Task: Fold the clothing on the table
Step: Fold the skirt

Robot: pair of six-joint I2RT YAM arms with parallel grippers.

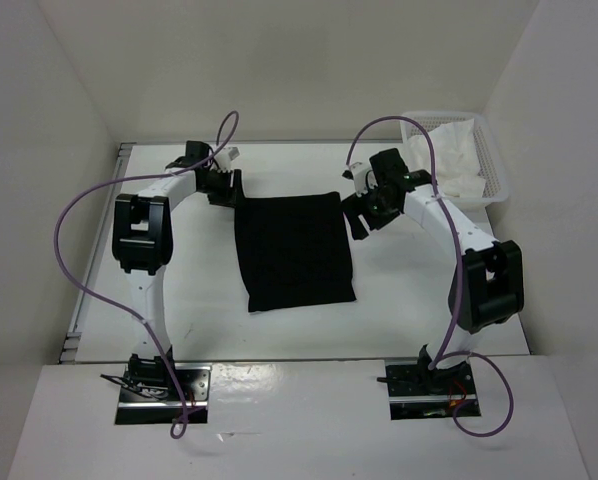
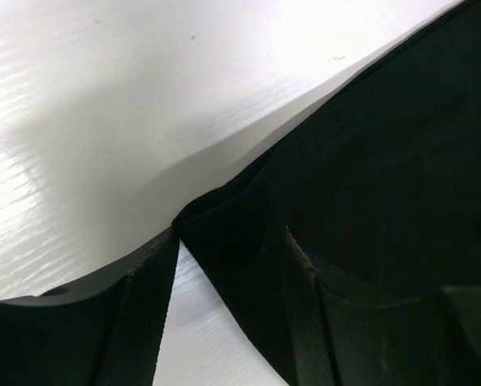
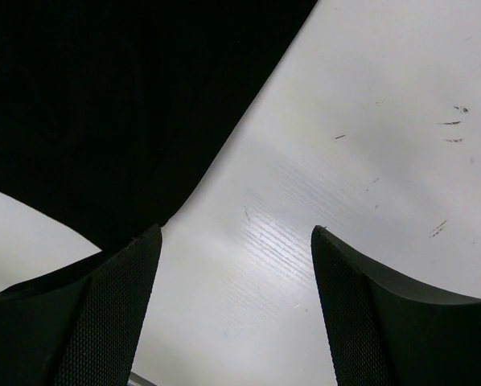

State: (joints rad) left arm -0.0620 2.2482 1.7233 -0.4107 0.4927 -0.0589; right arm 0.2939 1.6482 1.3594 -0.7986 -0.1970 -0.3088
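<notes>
Corner-grasp step, apparently. Left end effector [image 1: 227, 188], jaws apart, straddles the clothing's [image 1: 294, 250] far-left corner; right end effector [image 1: 357, 218], released, sits beside its far-right corner. Next: probably pinch both corners.

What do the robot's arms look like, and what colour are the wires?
The left arm and the right arm are white tubes with chunky black joints. A thin purple cable loops off each one. The left end effector and right end effector are black, each with two flat fingers with a finely bumpy inner face.
</notes>
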